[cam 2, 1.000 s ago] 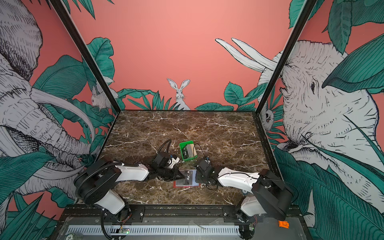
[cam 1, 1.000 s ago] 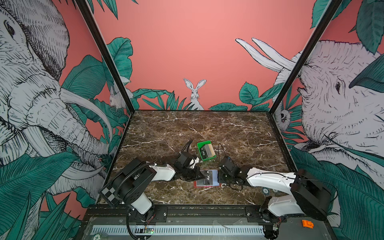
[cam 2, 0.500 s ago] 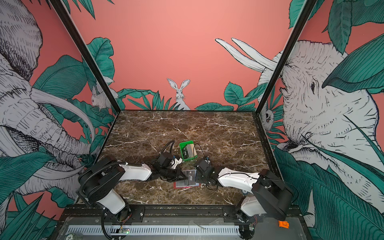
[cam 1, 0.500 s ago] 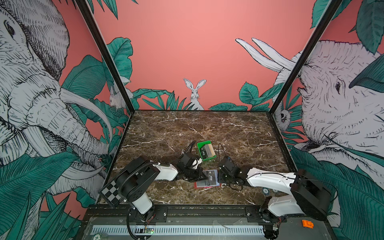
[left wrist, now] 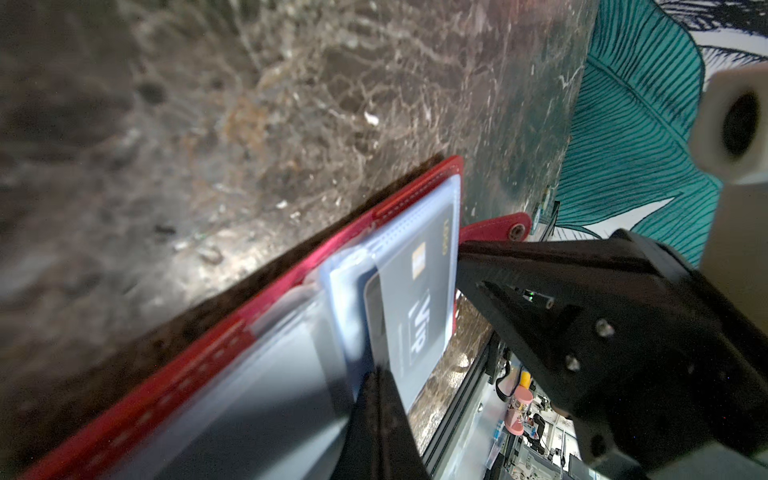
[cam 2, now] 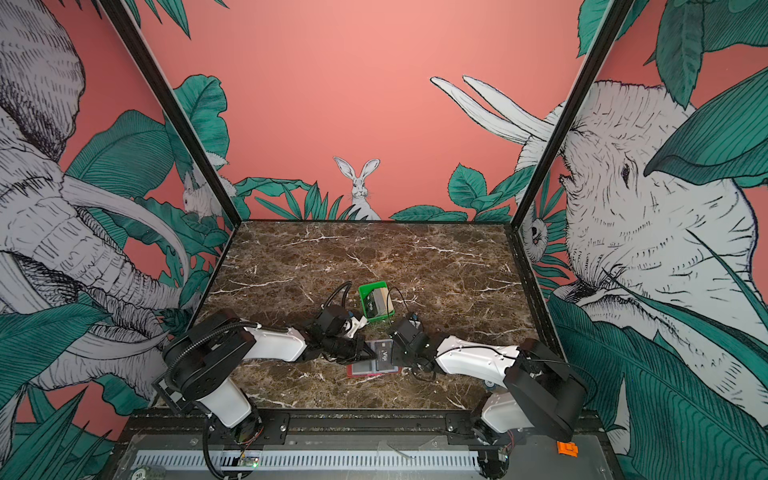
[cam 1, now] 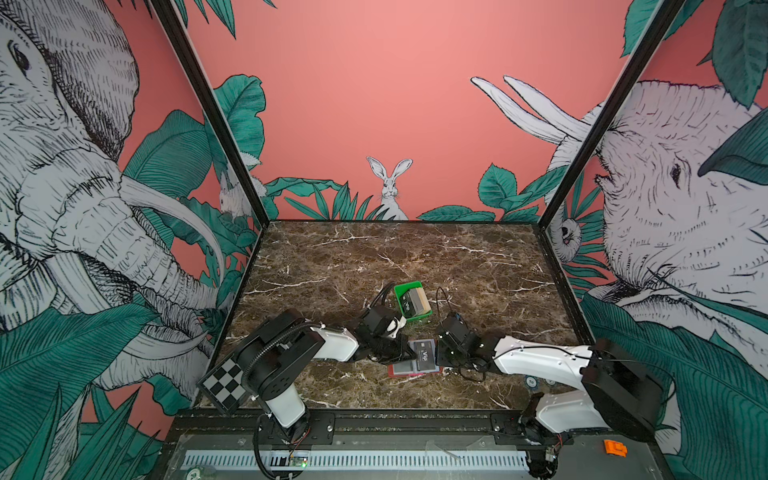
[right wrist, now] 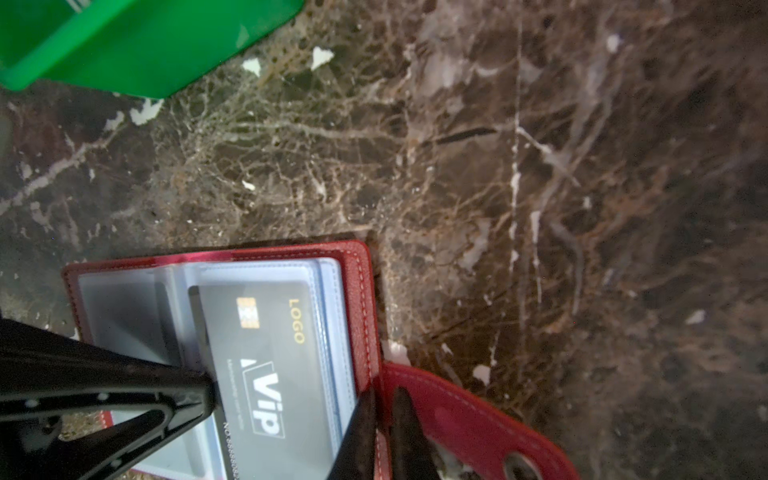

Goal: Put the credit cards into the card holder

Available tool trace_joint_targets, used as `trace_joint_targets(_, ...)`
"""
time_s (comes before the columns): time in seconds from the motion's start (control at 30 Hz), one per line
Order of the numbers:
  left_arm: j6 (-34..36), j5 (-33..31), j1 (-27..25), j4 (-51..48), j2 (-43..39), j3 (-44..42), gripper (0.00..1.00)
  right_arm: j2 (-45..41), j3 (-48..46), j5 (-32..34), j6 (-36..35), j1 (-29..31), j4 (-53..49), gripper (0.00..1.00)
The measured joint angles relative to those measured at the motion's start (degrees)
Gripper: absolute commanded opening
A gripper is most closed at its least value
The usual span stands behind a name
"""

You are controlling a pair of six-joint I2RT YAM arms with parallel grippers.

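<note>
- Marble top (cam 1: 374, 257) carries a few things. The holder (cam 1: 401, 369) lies open near the front edge, at 6 o'clock from the middle. The green tray (cam 1: 400, 289) sits near it, at its 12 o'clock.
- One dark VIP card (right wrist: 274, 365) lies in the holder's 3 o'clock half. In the wrist views most of it is under the clear pocket, and a narrow dark strip of its edge shows at the pocket's mouth. Treat that card as nearly seated, not fully home.
- Your left gripper (right wrist: 208, 388) reaches in from 9 o'clock with its jaws closed and its tip against that exposed edge. You cannot tell from these views whether it pinches the card or only pushes it.
- Your right gripper (right wrist: 383, 395) comes in from 3 o'clock with its jaws almost together. The holder's red edge beside the snap tab (left wrist: 505, 227) is between them, and it seems to be steadying the holder.
- More cards (cam 1: 413, 301) wait in the tray, dark with a pale one at the side. They are too small to count.
- The holder's 9 o'clock half shows grey pockets, and you cannot tell whether any card is in them.
- By my reading you are early in the job. What is left is to finish this push, then bring over the tray's cards one at a time.
</note>
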Motion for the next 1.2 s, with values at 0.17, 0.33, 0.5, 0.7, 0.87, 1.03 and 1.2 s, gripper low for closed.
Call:
trace_joint_targets(0.17,0.42,-1.27,-0.17,-0.28,-0.09,0.00,0.06,0.00,-0.02,0.00,0.04,0.00,0.07,0.11)
trace_joint_targets(0.33,1.53,-3.34,-0.26,-2.78,-1.97,0.02,0.07,-0.04,-0.31,0.17,0.02,0.07,1.03,0.11)
trace_joint_targets(0.5,2.69,-6.29,-0.26,-7.43,-5.79,0.02,0.08,-1.11,-1.62,0.44,-0.04,0.11,2.60,0.12)
trace_joint_targets(0.7,4.66,-9.99,-0.26,-14.97,-13.03,0.50,0.09,-2.73,-3.30,0.87,-1.09,0.11,4.44,0.16)
trace_joint_targets(0.87,6.47,-13.97,-0.26,-21.94,-20.33,2.05,0.11,-4.79,-4.48,1.77,-2.43,0.11,6.60,0.24)
trace_joint_targets(1.03,6.88,-17.79,-0.26,-27.63,-26.71,2.69,0.18,-8.57,-6.64,2.05,-4.17,0.11,10.93,0.56)
trace_joint_targets(1.2,6.14,-20.96,-0.28,-32.17,-32.76,2.69,0.33,-10.91,-8.41,1.62,-7.10,-0.04,14.84,0.84)
